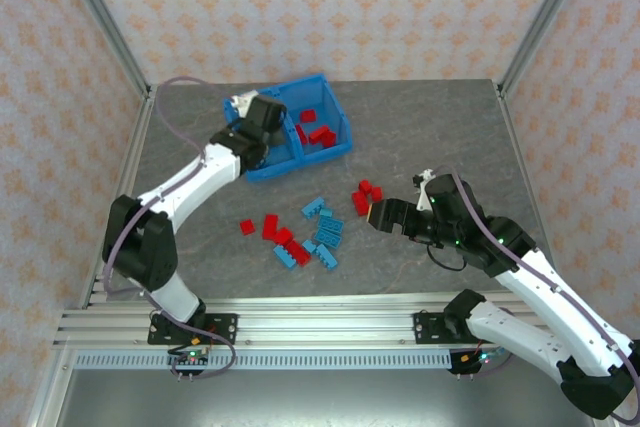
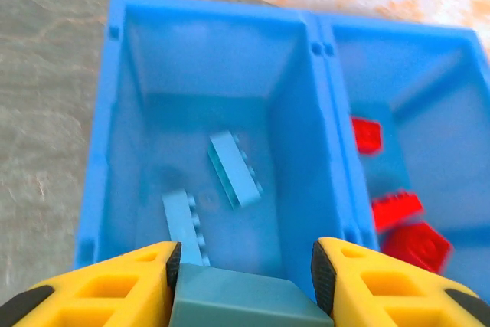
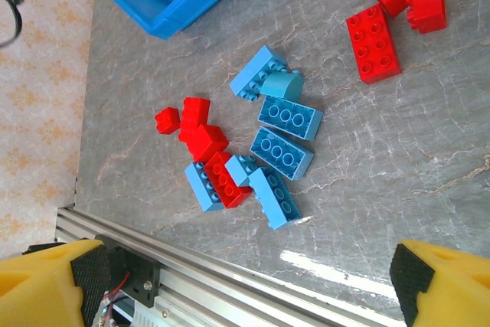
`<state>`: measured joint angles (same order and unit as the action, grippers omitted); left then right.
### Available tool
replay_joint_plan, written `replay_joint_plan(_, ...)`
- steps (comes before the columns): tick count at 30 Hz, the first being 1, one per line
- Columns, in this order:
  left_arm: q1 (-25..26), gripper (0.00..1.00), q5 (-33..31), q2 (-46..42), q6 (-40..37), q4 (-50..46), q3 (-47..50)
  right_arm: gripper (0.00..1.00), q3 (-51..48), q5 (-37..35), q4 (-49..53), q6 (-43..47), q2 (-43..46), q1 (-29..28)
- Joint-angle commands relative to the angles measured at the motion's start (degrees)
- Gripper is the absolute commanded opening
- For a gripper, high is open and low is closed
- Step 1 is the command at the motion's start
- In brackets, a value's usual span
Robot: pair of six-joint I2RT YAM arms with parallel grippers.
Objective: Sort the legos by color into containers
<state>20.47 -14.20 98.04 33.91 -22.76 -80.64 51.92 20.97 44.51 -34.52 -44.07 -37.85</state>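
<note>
Dropping a blue brick [image 2: 241, 304] into the bin [image 2: 96, 174], by the look of it. Pinched between the fingers of the left gripper [image 2: 246, 266], above what seems the near end of the left compartment. Two more blue bricks [image 2: 233, 168] on that floor already, and four red ones [image 2: 396, 208] beyond the divider [image 2: 318, 112] in the right compartment, so the colours match. Bin set toward the far edge of the table [image 1: 430, 127], left of centre, well apart from the loose pieces. Before letting go, check that the brick hangs inside the left wall and well short of the divider. If in doubt, reach a little farther toward the middle of the compartment rather than releasing over the near wall. Lower somewhat to cut the bounce off the hard floor and off the bricks lying there. Then open both fingers fully and evenly, lest the brick cling to one pad and tumble toward the red side. Lift straight up afterwards, without catching the rim or shoving the bin. Meanwhile, right gripper [image 1: 380, 215] spread wide with nothing in it, above the right half of the table. Just beside a cluster of three red bricks [image 1: 365, 194], and near the mixed pile [image 1: 310, 232] of red and blue toward the middle of the near edge. Plenty left to sort, judging by that pile. Best to hold the right arm off the bin until the left has gone clear.
</note>
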Motion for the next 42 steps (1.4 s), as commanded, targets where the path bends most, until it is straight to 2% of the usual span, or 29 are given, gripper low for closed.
replay_joint_plan(1, -1.39, 0.34, 1.82, 6.37, -2.49, -3.87, -6.42, 0.96, -0.11, -1.31, 0.03, -0.69, 1.43, -0.39)
replay_joint_plan(7, -5.85, 0.37, 5.90, 16.29, -1.28, -7.72, -15.92, 0.96, 0.81, -2.39, 2.64, -0.87, 2.95, -0.48)
replay_joint_plan(11, -6.88, 0.39, 9.79, 20.13, -1.65, -9.27, -19.85, 0.96, 0.51, -3.32, 2.83, -1.11, 3.77, -0.48)
replay_joint_plan(13, -6.90, 0.44, 10.22, 21.47, -1.81, -10.93, -21.78, 0.96, 0.30, -2.81, 2.26, -1.32, 3.47, -0.48)
replay_joint_plan(15, -6.93, 0.54, 10.49, 21.52, -1.70, -11.47, -21.96, 0.96, 0.29, -2.69, 1.90, -1.42, 3.21, -0.54)
replay_joint_plan(17, -6.92, 0.60, 10.97, 20.32, -1.67, -11.08, -21.18, 0.96, 0.37, -2.84, 1.97, -1.33, 3.13, -0.48)
replay_joint_plan(23, -6.84, 0.59, 13.69, 10.80, -1.77, -9.01, -16.08, 0.96, 0.30, -3.52, 1.71, -0.63, 2.36, -0.48)
replay_joint_plan(26, -5.25, 0.59, 15.47, 1.71, -2.90, -8.04, -11.72, 0.96, -0.01, -3.63, 0.85, 0.07, 1.09, -0.48)
replay_joint_plan(30, 1.19, 0.60, 15.76, -11.12, -12.84, -8.69, -6.16, 0.96, -0.26, -2.95, -2.18, 0.77, -2.84, -0.52)
replay_joint_plan(35, 9.89, 0.75, 17.81, -25.99, -28.50, -12.30, 0.59, 0.90, 2.77, -0.69, -6.36, 0.19, -13.34, -1.26)
replay_joint_plan(37, 12.22, 0.86, 22.59, -32.45, -36.34, -14.08, 4.45, 0.87, 5.64, -1.78, -6.31, 0.40, -18.92, -2.40)
replay_joint_plan(39, 13.27, 0.99, 30.19, -38.43, -45.62, -15.72, 9.19, 0.84, 8.73, -4.26, -5.75, -0.75, -24.80, -4.09)
replay_joint_plan(40, 13.53, 1.00, 34.54, -41.39, -51.50, -17.46, 11.73, 0.80, 10.25, -4.45, -6.32, -1.77, -28.22, -4.98)
replay_joint_plan(42, 13.81, 1.00, 39.15, -46.53, -58.36, -19.52, 16.73, 0.73, 13.33, -4.72, -7.53, -4.62, -34.31, -6.94)
